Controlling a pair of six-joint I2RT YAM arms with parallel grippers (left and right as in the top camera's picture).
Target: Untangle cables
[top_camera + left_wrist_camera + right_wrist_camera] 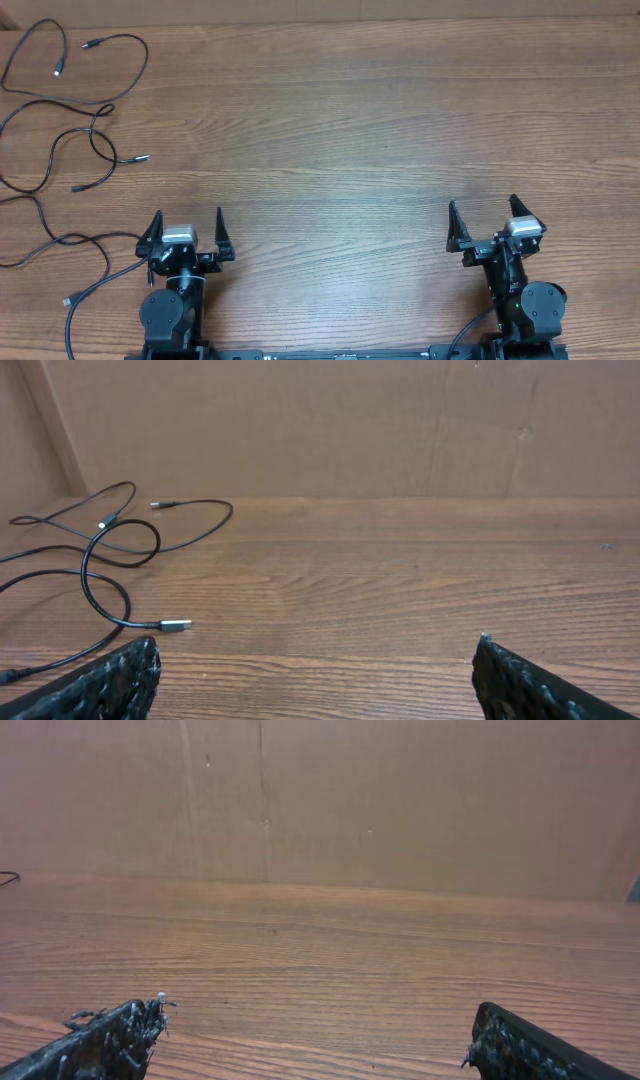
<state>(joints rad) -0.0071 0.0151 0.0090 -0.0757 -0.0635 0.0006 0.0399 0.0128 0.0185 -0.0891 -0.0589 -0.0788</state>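
Sprawling loosely — cables (97, 122), far left.

Wood-grain table (380, 130), brown, grain running left-right. Thin black cables (95, 135) lie flat on it at the left side: loose strands, looping and crossing each other in several spots, some running off the left edge of the overhead view. Plug tips (140, 158) are spread apart, each resting on the wood. Left wrist view: same cables (100, 560), one silver-tipped plug (175, 625) nearest the camera. Right wrist view: tabletop (350, 950), with a sliver of cable (8, 876) at its left edge
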